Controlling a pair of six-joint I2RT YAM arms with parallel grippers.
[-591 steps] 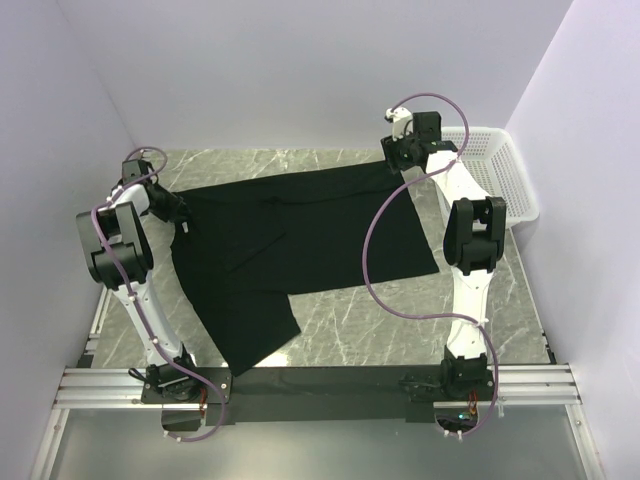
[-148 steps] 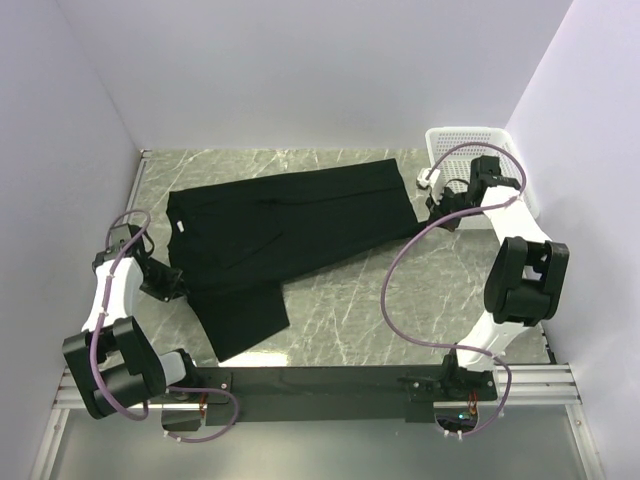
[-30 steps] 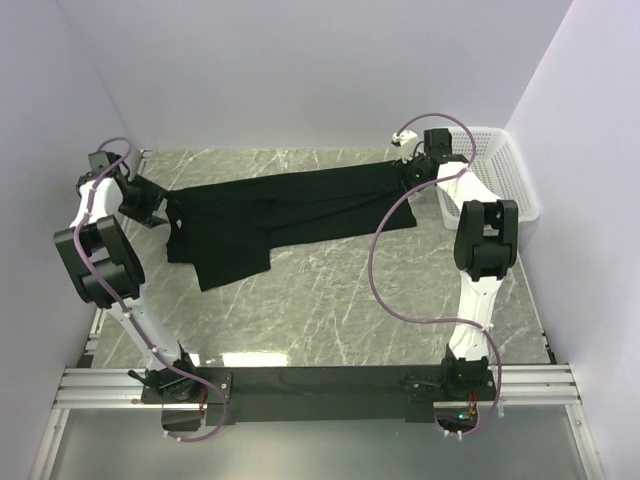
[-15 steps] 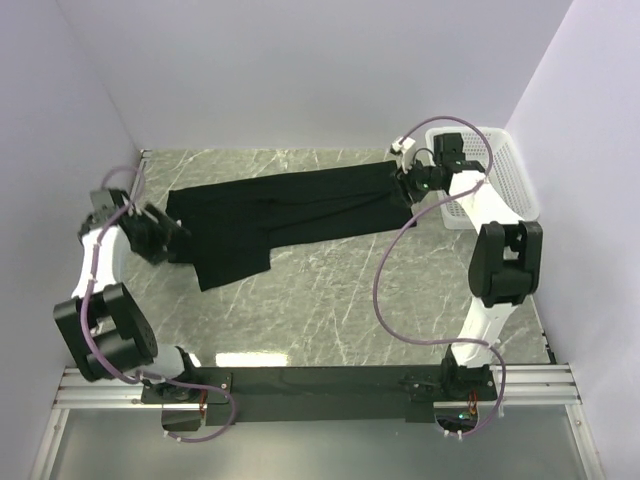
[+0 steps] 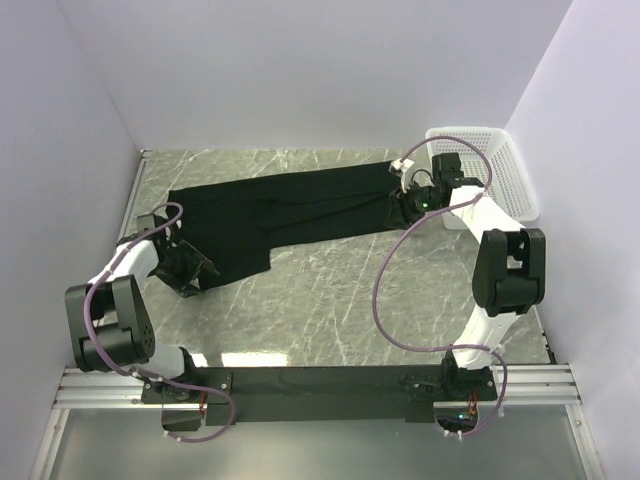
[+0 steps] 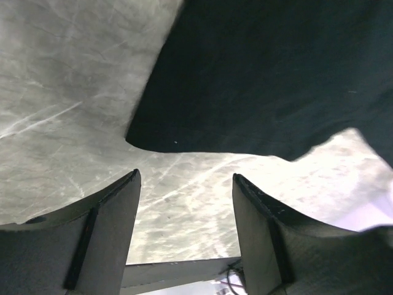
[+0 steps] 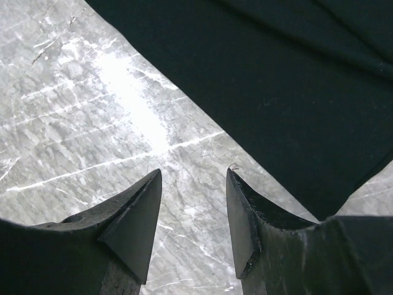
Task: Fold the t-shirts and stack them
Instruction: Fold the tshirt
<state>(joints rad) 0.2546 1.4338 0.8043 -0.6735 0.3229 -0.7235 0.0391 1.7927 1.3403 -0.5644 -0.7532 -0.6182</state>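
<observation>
Black t-shirt [image 5: 290,205] lies in a long band across the marble tabletop [image 5: 330,290], with left tool [image 6: 184,178] and right tool [image 7: 193,174] both spread and empty beside its opposite ends.

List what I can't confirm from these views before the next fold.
- Top view: the t-shirt is uniformly black, so fold layers and any markings cannot be told.
- Top view: the right arm covers part of the basket.
- Both wrist views: the frame edges cut the t-shirt off.
</observation>
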